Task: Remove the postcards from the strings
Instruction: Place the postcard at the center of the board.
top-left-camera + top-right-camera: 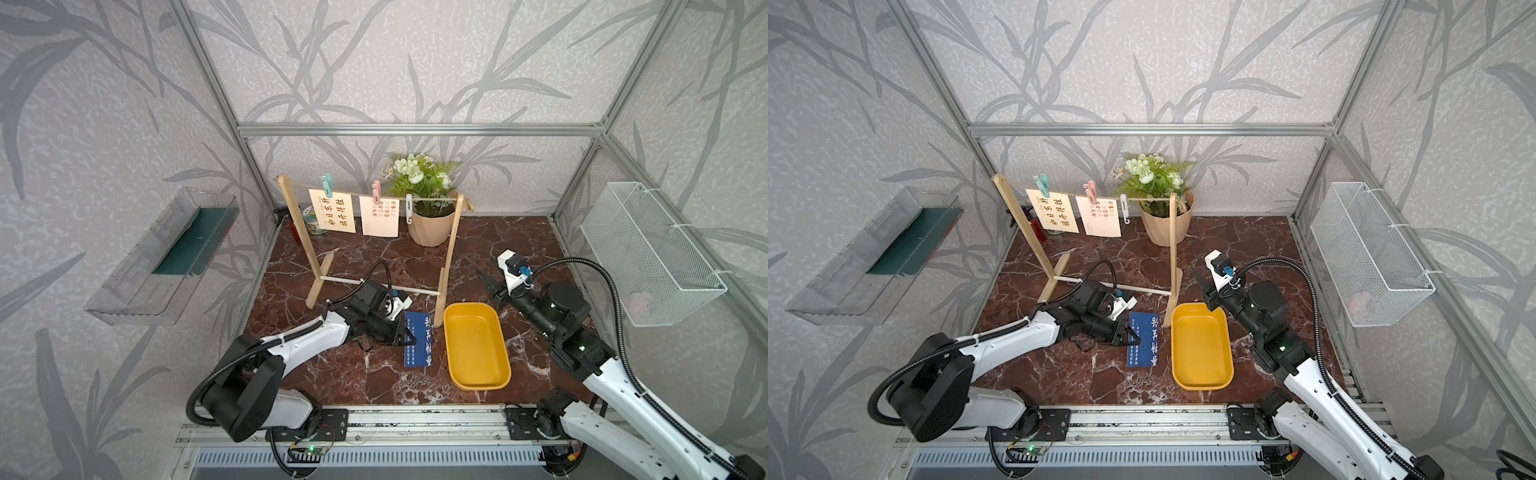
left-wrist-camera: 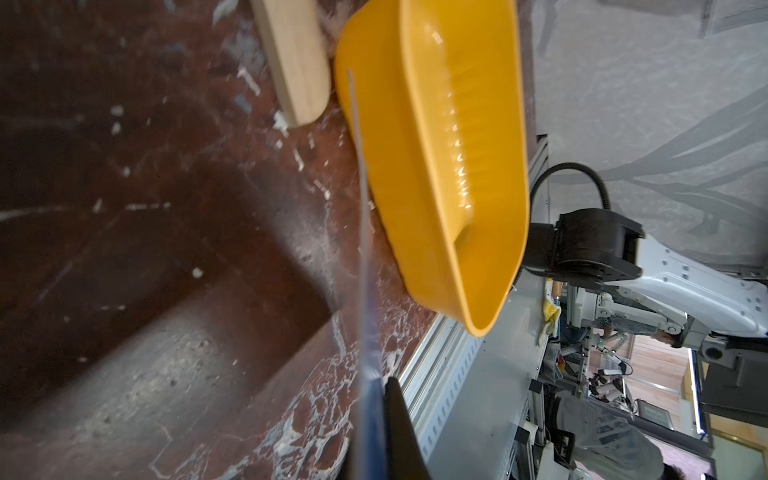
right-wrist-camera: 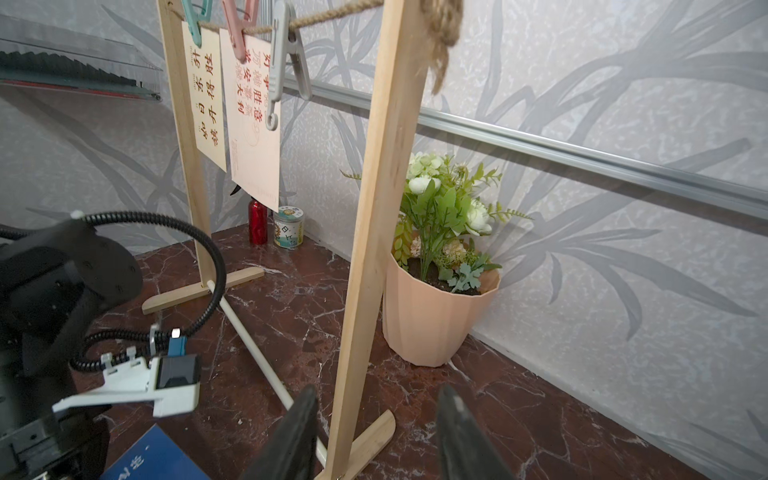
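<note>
The strings [image 1: 365, 195], one tan twine between two wooden posts, still carry two cream postcards. One has large calligraphy [image 1: 332, 210], the other small orange text [image 1: 379, 217], and each hangs from a clothespin. Both also show in the right wrist view, the calligraphy card [image 3: 210, 95] and the orange-text card [image 3: 253, 137]. My left gripper [image 1: 409, 338] is shut on the left edge of the blue postcard [image 1: 419, 340], held face up just left of the yellow tray [image 1: 498, 374]. In the left wrist view the blue postcard [image 2: 368, 291] is edge-on. My right gripper [image 1: 486, 282] hangs open and empty right of the right post [image 3: 374, 208].
An empty white clothespin [image 1: 409, 208] hangs on the twine near the right post. A potted plant [image 1: 430, 226], a red bottle [image 3: 257, 222] and a small tin [image 3: 288, 227] stand behind the rack. A clear shelf [image 1: 162, 257] and a wire basket [image 1: 648, 253] hang on the side walls.
</note>
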`<state>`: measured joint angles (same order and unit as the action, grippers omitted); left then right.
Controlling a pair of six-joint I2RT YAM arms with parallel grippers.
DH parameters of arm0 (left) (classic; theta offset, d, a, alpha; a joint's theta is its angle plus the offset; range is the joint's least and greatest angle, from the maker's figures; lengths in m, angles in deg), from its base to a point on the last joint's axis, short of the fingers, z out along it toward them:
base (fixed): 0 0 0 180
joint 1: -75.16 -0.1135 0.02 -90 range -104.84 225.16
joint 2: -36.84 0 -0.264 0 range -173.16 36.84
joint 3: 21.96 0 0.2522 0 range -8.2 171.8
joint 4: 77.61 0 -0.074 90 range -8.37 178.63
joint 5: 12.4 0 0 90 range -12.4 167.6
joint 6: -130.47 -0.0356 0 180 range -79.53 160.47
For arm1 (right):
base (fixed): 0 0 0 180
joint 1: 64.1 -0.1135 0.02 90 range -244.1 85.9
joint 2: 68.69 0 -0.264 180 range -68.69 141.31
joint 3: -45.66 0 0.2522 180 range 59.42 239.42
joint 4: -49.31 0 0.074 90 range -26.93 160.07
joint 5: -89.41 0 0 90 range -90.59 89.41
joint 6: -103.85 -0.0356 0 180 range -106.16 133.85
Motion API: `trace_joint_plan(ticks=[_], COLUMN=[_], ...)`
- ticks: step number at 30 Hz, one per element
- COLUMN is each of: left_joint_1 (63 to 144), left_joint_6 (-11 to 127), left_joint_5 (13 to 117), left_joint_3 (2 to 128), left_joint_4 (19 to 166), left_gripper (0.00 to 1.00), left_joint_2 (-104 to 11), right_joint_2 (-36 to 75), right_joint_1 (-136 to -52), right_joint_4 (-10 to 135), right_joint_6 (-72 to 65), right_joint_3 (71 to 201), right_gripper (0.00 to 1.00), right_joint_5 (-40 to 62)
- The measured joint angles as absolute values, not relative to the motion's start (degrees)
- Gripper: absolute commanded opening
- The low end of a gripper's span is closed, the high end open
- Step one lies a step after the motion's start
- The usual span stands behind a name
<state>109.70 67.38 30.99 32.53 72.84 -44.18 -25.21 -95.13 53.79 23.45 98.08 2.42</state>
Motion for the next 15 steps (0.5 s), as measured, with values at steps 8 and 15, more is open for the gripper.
trace_joint_plan(ticks=[8, 15], left_joint_1=[109.7, 109.4], left_joint_6=[64.0, 61.5], left_joint_5=[33.1, 41.8], left_joint_3=[34.4, 36.3], left_joint_4=[67.5, 63.2], left_gripper=[0.58, 0.99], left_joint_2=[-51.5, -43.8], right_joint_2=[-22.8, -22.0], right_joint_1=[-95.1, -95.1], right_joint_4=[50.4, 49.5], right_joint_6=[24.0, 25.1], right_joint_3=[98.0, 98.0], right_gripper=[0.46, 0.46], right_joint_5=[2.0, 2.0])
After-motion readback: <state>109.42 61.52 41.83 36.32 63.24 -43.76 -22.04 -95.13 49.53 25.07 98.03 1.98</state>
